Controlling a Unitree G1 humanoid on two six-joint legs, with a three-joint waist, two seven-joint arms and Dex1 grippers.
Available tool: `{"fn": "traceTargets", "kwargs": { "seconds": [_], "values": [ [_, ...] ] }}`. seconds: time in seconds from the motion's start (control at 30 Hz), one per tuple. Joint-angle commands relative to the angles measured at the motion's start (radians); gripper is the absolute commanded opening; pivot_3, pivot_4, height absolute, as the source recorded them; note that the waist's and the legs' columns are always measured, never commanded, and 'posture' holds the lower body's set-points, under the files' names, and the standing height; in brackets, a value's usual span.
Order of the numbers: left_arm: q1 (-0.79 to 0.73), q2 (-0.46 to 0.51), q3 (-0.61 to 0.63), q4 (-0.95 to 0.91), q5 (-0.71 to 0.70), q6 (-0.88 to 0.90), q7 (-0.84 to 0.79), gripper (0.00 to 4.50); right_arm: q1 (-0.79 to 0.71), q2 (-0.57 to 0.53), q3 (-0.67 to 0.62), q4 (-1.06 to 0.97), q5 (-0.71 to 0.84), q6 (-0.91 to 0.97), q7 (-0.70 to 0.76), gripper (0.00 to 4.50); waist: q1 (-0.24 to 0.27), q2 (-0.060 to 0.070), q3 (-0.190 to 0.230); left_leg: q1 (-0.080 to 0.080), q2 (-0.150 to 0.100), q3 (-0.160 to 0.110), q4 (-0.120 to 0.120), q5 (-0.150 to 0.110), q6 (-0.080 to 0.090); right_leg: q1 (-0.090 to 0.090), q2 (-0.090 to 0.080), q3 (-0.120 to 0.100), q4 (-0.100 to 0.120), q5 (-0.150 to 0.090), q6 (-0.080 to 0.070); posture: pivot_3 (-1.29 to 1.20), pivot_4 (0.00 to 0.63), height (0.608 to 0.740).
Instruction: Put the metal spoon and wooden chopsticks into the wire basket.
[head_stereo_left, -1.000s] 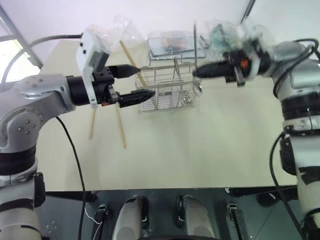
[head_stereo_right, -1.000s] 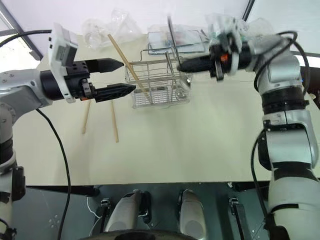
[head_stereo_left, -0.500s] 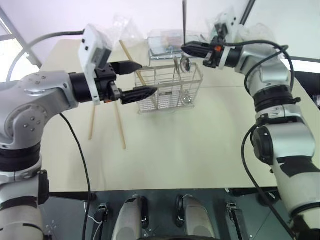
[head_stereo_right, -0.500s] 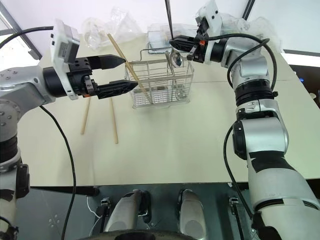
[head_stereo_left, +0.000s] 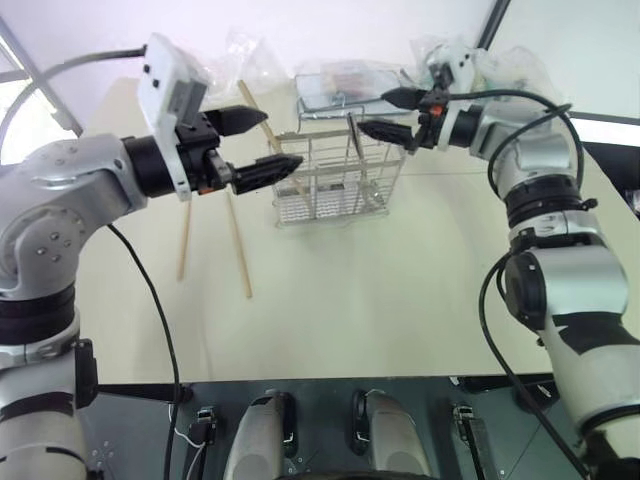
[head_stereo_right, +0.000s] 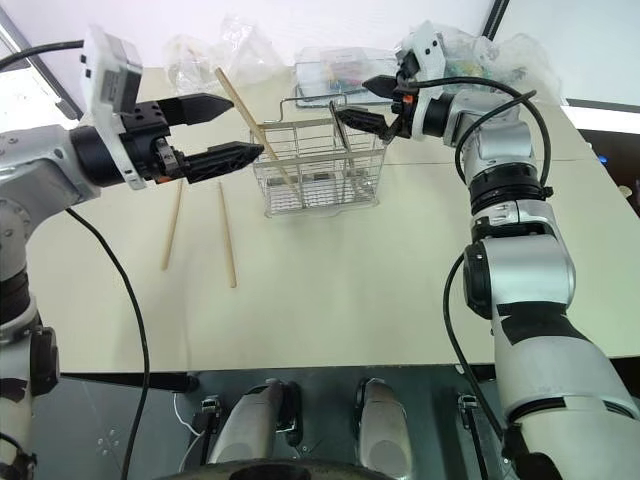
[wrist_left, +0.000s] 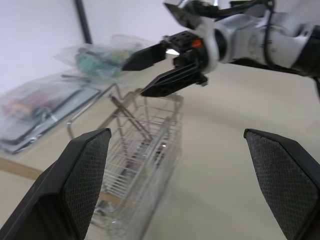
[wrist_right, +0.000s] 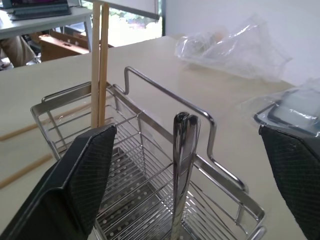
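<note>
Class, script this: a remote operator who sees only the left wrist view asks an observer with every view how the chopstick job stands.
Operator: I see the wire basket with the metal spoon standing in it. Any wooden chopsticks inside?
Observer: Yes, two stand side by side at the basket's left end, leaning out over its rim.
Operator: Are any left outside?
Observer: Two more lie flat on the table, left of the basket and apart from each other.
</note>
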Motion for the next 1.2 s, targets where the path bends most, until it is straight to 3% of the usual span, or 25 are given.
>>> {"fn": "traceTargets", "kwargs": {
  "seconds": [0.03,0.17,0.27,0.4,0.53,0.9,1.2],
  "values": [
    [-0.031,-0.020,0.100,0.031,0.043,0.045,0.180,4.50,-0.046,-0.056,-0.079,-0.102,0.062,0.055,0.007,4.42,0.001,0.000,0.000,0.000,0.000,0.000,0.000,0.000,0.000,0.000,0.000,0.000,0.000,0.000,0.000,0.00,0.150,0.704],
    [-0.098,-0.078,0.200,0.161,0.107,0.244,0.461,4.50,0.001,-0.112,-0.124,-0.272,0.167,0.219,0.108,4.42,0.002,0.000,0.000,0.000,0.000,0.000,0.000,0.000,0.000,0.000,0.000,0.000,0.000,0.000,0.000,0.00,0.150,0.704],
    [-0.084,-0.055,0.191,0.250,0.220,0.324,0.560,4.50,0.109,-0.166,-0.141,-0.544,0.312,0.432,0.198,4.42,0.001,0.000,0.000,0.001,0.000,-0.001,-0.001,0.000,0.001,0.001,0.000,0.000,0.000,0.000,0.000,0.00,0.150,0.704],
    [-0.074,-0.056,0.134,0.371,0.300,0.331,0.549,4.50,0.280,-0.213,-0.152,-0.847,0.461,0.596,0.237,4.42,0.003,-0.001,0.000,0.001,0.000,0.000,-0.001,0.000,0.000,0.000,0.000,0.000,0.001,0.000,0.000,0.00,0.150,0.704],
    [-0.112,-0.073,0.053,0.616,0.398,0.238,0.496,4.50,0.418,-0.242,-0.153,-1.041,0.533,0.659,0.229,4.42,0.016,-0.001,0.000,0.002,0.000,0.000,0.000,-0.001,0.000,0.001,0.000,0.000,0.001,0.000,0.000,0.00,0.150,0.704],
    [-0.396,-0.157,-0.119,1.326,0.636,-0.131,0.248,4.50,0.494,-0.258,-0.246,-1.174,0.683,0.734,0.082,4.42,0.028,-0.004,0.000,-0.001,-0.001,0.002,0.000,-0.002,0.002,-0.001,-0.003,-0.001,0.000,0.000,0.000,0.00,0.150,0.704],
    [-0.474,-0.200,-0.145,1.587,0.756,-0.276,0.178,4.50,0.548,-0.261,-0.275,-1.233,0.745,0.725,-0.012,4.42,0.023,-0.005,0.000,-0.001,0.000,0.003,0.000,-0.005,0.007,-0.003,-0.003,-0.001,0.000,0.000,0.000,0.00,0.150,0.704]
  ]
}}
